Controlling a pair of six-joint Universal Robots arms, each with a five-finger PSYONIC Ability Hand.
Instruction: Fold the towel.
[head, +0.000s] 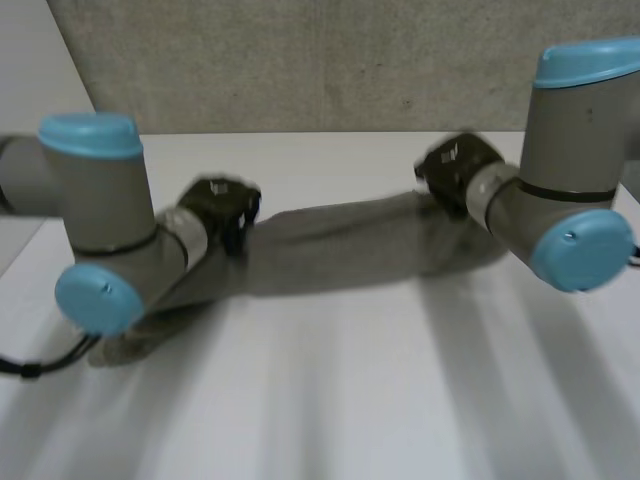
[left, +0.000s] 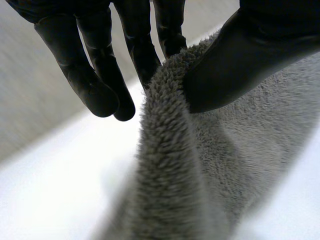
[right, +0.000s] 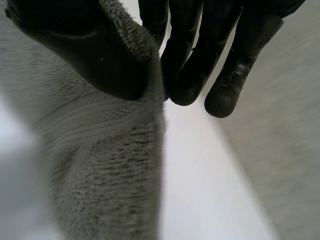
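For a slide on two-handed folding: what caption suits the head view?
The left hand and right hand each pinch the grey towel, stretched between them across the white table.

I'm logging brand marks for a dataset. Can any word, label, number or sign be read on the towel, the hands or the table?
No text can be read.
Towel: plain grey pile with no tag or print on the parts in view.
Left hand and right hand: plain black. Pale flecks on their backs in the head view are too small to read as lettering.
Table: plain white, no marks.
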